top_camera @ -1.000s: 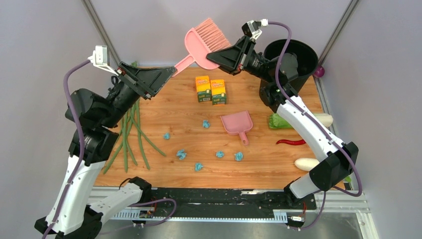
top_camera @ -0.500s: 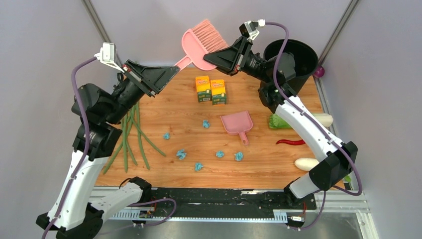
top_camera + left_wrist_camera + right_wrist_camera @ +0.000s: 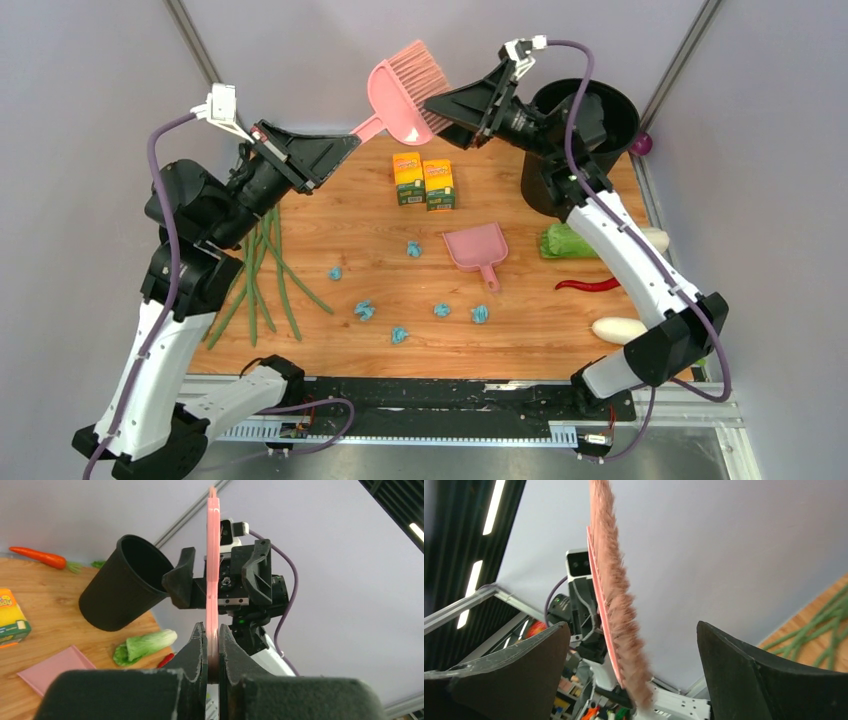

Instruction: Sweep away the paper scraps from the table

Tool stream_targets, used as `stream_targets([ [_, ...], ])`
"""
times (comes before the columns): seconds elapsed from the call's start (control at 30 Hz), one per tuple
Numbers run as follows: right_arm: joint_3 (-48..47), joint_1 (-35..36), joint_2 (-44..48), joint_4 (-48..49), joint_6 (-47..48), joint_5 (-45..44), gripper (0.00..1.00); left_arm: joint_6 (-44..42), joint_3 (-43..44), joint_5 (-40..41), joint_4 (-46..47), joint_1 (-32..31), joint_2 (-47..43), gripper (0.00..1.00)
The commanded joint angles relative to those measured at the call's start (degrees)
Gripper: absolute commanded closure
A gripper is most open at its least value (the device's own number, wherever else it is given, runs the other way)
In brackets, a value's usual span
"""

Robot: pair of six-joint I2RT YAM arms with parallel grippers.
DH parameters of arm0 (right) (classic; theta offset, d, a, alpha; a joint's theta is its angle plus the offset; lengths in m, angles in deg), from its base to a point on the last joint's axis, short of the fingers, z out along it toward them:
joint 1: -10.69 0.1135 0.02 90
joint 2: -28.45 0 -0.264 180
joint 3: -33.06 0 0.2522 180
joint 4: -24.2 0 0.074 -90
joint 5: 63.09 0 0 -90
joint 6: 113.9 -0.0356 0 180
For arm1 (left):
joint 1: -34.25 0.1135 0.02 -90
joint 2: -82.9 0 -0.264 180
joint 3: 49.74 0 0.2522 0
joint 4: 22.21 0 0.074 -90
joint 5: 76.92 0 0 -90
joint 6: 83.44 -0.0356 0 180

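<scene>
White link shells [image 3: 160, 345], black joint housings [image 3: 185, 205]. Black wedge-shaped left claw [image 3: 350, 142] and right claw [image 3: 432, 102]. Purple cables [image 3: 560, 43], white wrist cameras [image 3: 220, 103].

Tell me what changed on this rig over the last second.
The left gripper closed on the handle of the pink brush. The right gripper, which had been clamping the brush head, opened and let go: a handover in mid-air. The brush itself barely shifted. The paper scraps, the pink dustpan and everything else on the table stayed put.
</scene>
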Motion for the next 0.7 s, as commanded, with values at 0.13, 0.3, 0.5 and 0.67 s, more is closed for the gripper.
stream_targets([
  [0.13,2.6,-12.8,8.5,-16.2,8.5,6.4,0.0,-7.8,8.0,9.2,-17.2,0.0,-1.1,1.0],
  [0.3,-5.2,-14.8,7.0,-43.0,27.7,5.1,0.0,-11.9,12.3,15.8,-33.9,-0.1,0.5,1.0],
  [0.5,-9.6,-14.2,4.8,-76.0,45.0,-17.5,0.07,-14.1,10.6,22.0,-45.2,0.0,-0.5,1.0],
  [0.67,-2.2,-7.0,5.2,-82.9,52.0,-30.2,0.1,-14.6,4.9,23.0,-48.6,0.0,-2.8,1.0],
])
